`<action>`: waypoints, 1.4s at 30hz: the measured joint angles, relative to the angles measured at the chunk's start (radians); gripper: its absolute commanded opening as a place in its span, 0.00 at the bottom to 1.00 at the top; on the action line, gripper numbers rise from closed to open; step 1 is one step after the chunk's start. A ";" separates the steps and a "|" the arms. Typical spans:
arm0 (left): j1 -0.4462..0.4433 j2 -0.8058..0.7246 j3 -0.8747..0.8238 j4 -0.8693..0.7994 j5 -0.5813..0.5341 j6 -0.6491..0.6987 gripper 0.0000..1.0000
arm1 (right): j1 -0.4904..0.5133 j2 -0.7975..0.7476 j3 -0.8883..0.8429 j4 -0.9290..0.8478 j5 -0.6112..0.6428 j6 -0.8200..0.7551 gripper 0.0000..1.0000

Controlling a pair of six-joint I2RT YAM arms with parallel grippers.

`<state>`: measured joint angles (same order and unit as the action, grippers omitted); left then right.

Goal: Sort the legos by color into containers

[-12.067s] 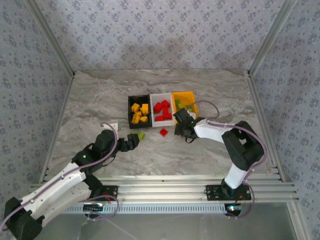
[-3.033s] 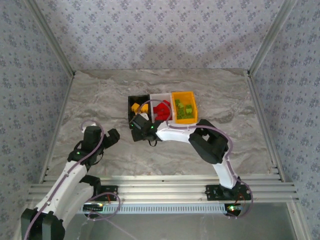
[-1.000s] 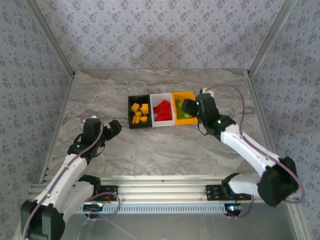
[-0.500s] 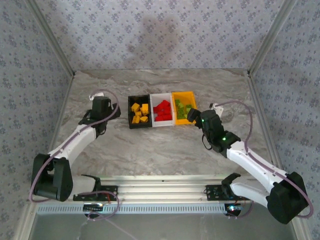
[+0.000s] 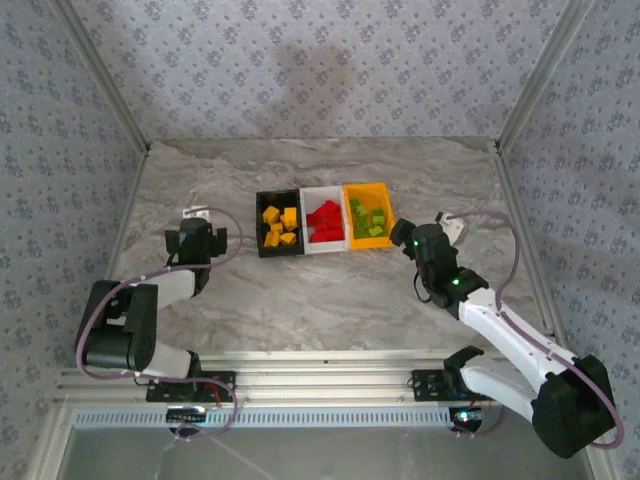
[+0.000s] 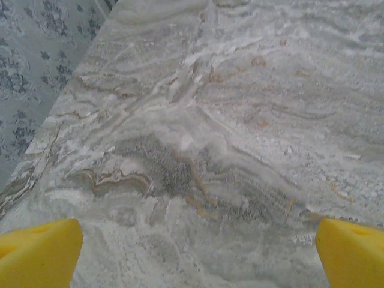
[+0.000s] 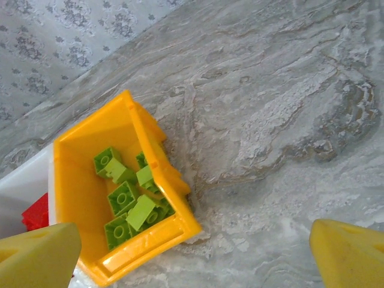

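On the marble tabletop (image 5: 330, 290), centre frame, 3 containers hold legos (image 5: 270, 214): black bin (image 5: 259, 225), white bin (image 5: 322, 189), orange bin (image 5: 366, 186). Left end effector (image 6: 195, 252) and right end effector (image 7: 193, 258) gape wide.

Three open-topped bins in a tight row, walls touching, mid-table, running 9 to 3 o'clock, all upright.

Black bin (image 5: 260, 226) at the 9 o'clock end: yellow-orange bricks (image 5: 279, 225) in a loose pile.

White bin (image 5: 325, 249) in the middle: red bricks (image 5: 324, 220) heaped together.

Orange-yellow bin (image 5: 367, 187) at the 3 o'clock end: lime green bricks (image 5: 369, 220).

Right wrist view: the orange-yellow bin (image 7: 78, 174) holds green bricks (image 7: 129, 201) jumbled, studs facing different ways, crowded toward one wall. A white bin edge (image 7: 24, 180) and a red brick (image 7: 37, 211) sit at its 9 o'clock.
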<state>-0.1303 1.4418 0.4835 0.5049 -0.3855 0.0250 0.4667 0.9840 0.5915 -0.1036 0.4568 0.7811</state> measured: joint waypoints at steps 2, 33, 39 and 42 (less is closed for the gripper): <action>0.001 0.019 -0.015 0.068 0.019 0.010 1.00 | -0.010 -0.002 -0.014 0.025 -0.001 -0.024 1.00; 0.119 0.099 -0.118 0.330 0.167 -0.079 1.00 | -0.416 0.114 -0.241 0.550 -0.121 -0.717 1.00; 0.119 0.099 -0.118 0.330 0.164 -0.079 1.00 | -0.446 0.396 -0.254 0.758 -0.229 -0.772 1.00; 0.119 0.099 -0.118 0.330 0.164 -0.079 1.00 | -0.450 0.508 -0.248 0.843 -0.262 -0.780 1.00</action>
<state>-0.0113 1.5406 0.3656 0.8352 -0.2214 -0.0540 0.0170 1.4918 0.3439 0.7395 0.1951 0.0010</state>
